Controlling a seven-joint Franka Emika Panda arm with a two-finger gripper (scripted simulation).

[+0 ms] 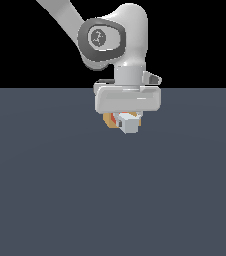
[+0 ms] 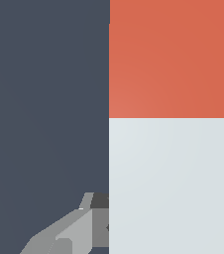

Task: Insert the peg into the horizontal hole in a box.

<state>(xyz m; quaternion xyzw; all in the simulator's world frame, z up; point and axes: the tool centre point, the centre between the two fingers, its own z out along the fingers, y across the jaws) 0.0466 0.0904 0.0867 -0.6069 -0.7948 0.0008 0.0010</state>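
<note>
My gripper (image 1: 126,121) is shut on the peg (image 1: 130,123), whose white end faces the exterior camera, with a bit of its orange-red part (image 1: 116,119) showing behind. Small tan slivers of the box (image 1: 107,120) show just behind the gripper; most of it is hidden, and so is the hole. In the wrist view the peg (image 2: 166,149) runs down the frame right of centre, its orange-red end (image 2: 166,59) pointing away from the gripper (image 2: 166,233). The grey fingers (image 2: 74,233) sit on either side of its white part. The box is out of the wrist view.
The dark grey-blue table (image 1: 113,200) spreads all around the gripper. The white arm (image 1: 127,45) comes down from the upper part of the exterior view.
</note>
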